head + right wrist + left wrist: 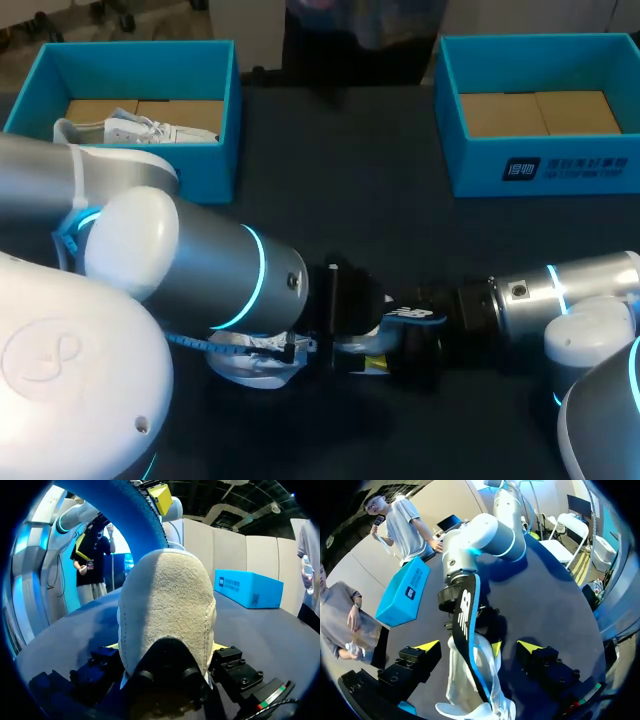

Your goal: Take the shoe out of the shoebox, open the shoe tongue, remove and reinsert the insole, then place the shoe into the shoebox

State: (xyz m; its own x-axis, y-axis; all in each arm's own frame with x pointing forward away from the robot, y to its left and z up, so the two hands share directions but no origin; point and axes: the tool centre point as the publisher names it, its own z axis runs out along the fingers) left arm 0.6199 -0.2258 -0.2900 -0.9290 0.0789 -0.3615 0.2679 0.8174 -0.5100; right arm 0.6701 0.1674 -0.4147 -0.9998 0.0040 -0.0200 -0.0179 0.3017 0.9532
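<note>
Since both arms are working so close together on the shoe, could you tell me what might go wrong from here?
The insole sticks up out of the white shoe; pushed, it may buckle rather than slide flat. The left gripper is open around the shoe, not clamping it, so the shoe could slide. The right gripper sits very close, so the two may collide.

Soft overhead light falls on the dark grey counter (340, 190); faint shadows, mild glare on the silver left arm (200, 265).

Left arm (190, 265), right arm (545, 290) converged low, left gripper (479, 646) spread wide
</note>
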